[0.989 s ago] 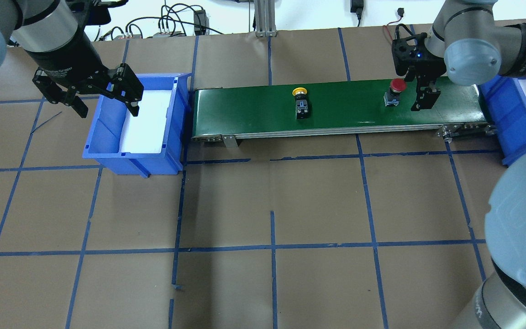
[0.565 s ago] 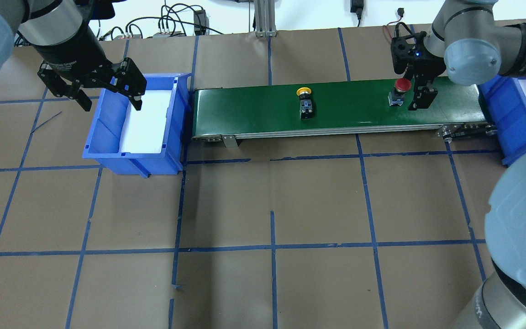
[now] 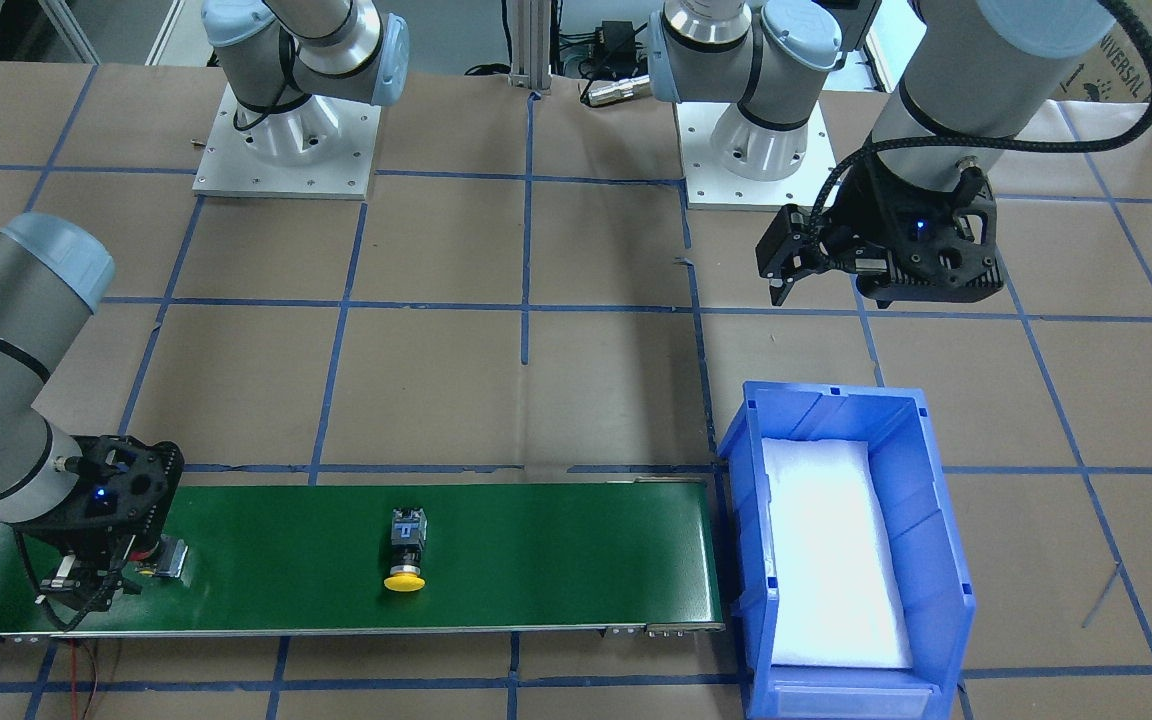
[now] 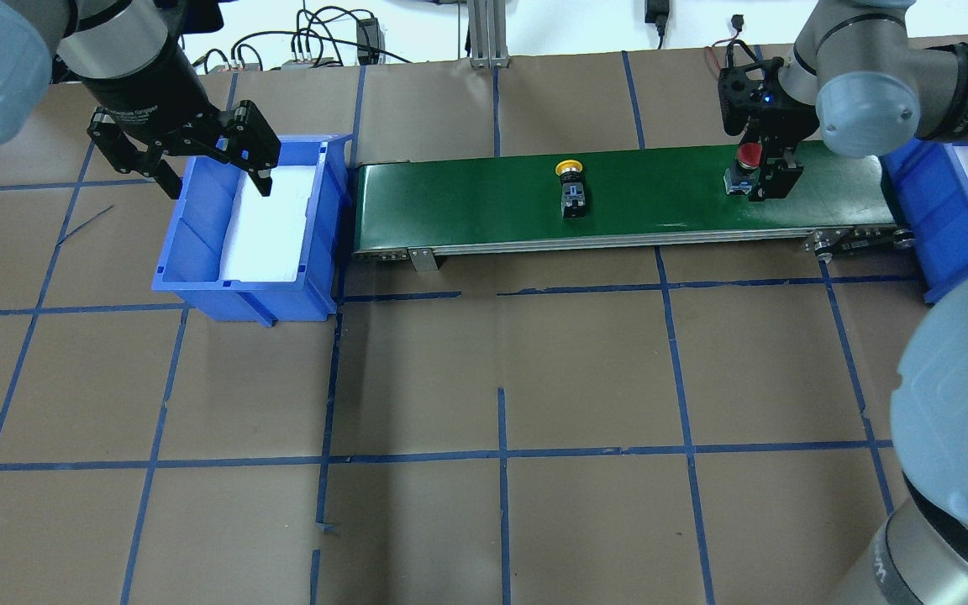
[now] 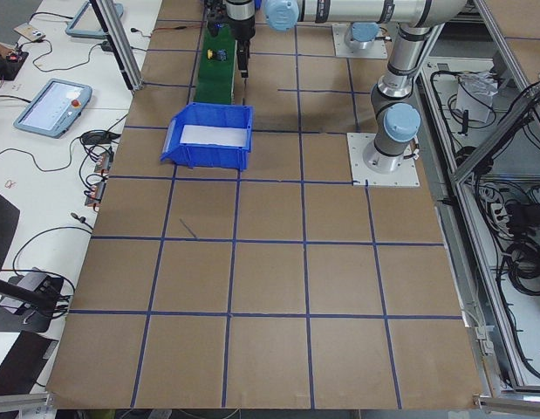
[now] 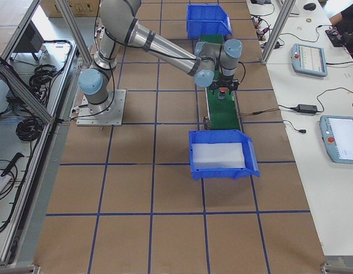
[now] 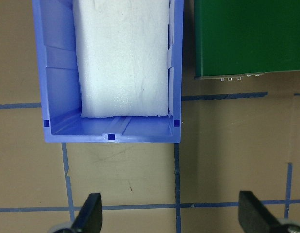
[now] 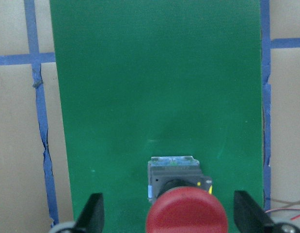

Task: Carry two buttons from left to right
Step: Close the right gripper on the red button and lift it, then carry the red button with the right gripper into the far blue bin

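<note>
The red-capped button point(image 4: 749, 155) stands on the green conveyor belt point(image 4: 450, 202) near its right end. My right gripper point(image 4: 758, 180) is open and straddles it. In the right wrist view the red cap point(image 8: 186, 211) sits between the two fingers point(image 8: 94, 213) with gaps on both sides. The yellow-capped button point(image 4: 571, 186) lies mid-belt; it also shows in the front view point(image 3: 406, 555). My left gripper point(image 4: 217, 172) is open and empty, hovering over the near end of the left blue bin point(image 4: 198, 252).
The left bin point(image 3: 946, 560) holds only a white foam pad point(image 7: 123, 58). A second blue bin point(image 4: 938, 202) stands past the belt's right end. Cables lie along the table's far edge. Brown paper with blue tape lines covers the table.
Both buttons have travelled right along the belt, and the red one now sits between my right gripper's fingers. My left gripper has moved right and farther back, over the left bin.
</note>
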Controlling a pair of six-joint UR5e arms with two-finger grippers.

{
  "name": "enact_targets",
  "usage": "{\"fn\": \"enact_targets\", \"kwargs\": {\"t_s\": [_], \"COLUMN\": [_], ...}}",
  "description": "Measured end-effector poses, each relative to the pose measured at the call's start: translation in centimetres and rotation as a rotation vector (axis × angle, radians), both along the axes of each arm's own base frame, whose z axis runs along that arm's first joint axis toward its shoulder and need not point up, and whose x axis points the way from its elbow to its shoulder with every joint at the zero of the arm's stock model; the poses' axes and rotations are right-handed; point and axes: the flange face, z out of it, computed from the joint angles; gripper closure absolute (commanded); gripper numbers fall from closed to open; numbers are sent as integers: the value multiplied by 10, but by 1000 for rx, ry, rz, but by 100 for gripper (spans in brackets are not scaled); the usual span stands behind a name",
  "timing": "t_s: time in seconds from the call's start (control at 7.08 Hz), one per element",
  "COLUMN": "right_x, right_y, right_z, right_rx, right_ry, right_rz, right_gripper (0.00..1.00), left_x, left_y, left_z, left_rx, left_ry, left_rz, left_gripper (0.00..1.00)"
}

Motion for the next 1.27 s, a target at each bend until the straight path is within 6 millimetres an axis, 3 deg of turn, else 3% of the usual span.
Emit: {"fn": "enact_targets", "kwargs": {"t_s": [0.28,0.42,0.85,0.99,1.27], "right_x": [-1,-2,-5,-17,-98], "right_y": [0,0,-3,-6,-6], "right_z": [-1,0,9,26,69], "right_rx": [1,0,-15,-40,-81], "right_ry": [9,15,33,51,76], "right_rz": [1,3,10,13,-27], "right_gripper": [71,89,92,92,92], "left_x": [-1,0,1,1,0], "left_y": [0,0,0,0,-1], "left_z": [2,4,6,7,7], "left_rx": [-7,-13,-19,-22,-31], "left_ry": [5,7,1,2,7], "left_rz": [10,17,37,38,39], "left_gripper": [0,0,0,0,0]}}
